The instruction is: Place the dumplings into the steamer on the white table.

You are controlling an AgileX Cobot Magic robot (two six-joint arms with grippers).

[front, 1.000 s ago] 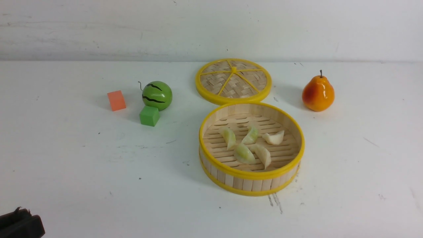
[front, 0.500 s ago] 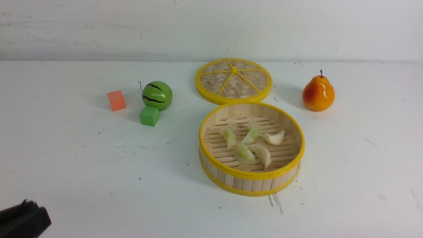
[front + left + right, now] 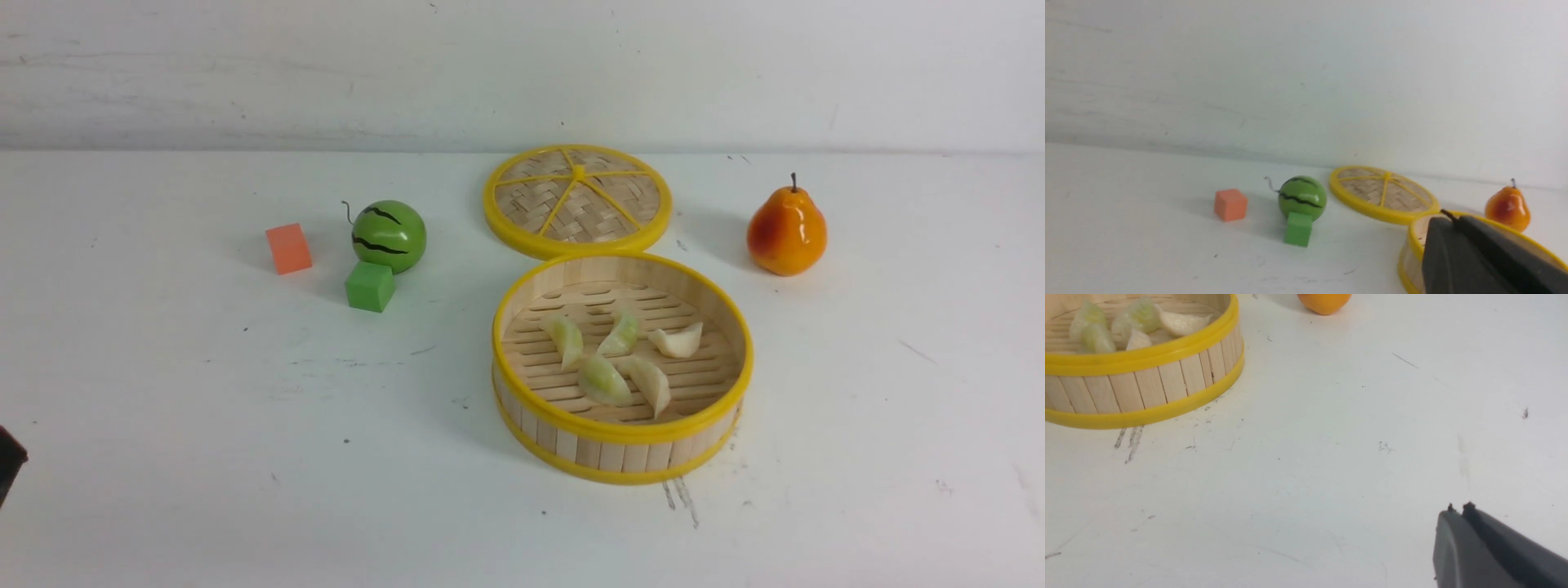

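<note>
Five little glossy crescent dumplings (image 3: 604,381), creamy to pale green, are lying loosely grouped on the slats inside the round bamboo steamer (image 3: 622,429), which sits yellow-rimmed and upright on the scuffed white table (image 3: 245,490).

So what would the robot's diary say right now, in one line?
dumplings: all five in steamer | lid: off, behind steamer | left end effector: shut, empty | right end effector: shut, empty
</note>
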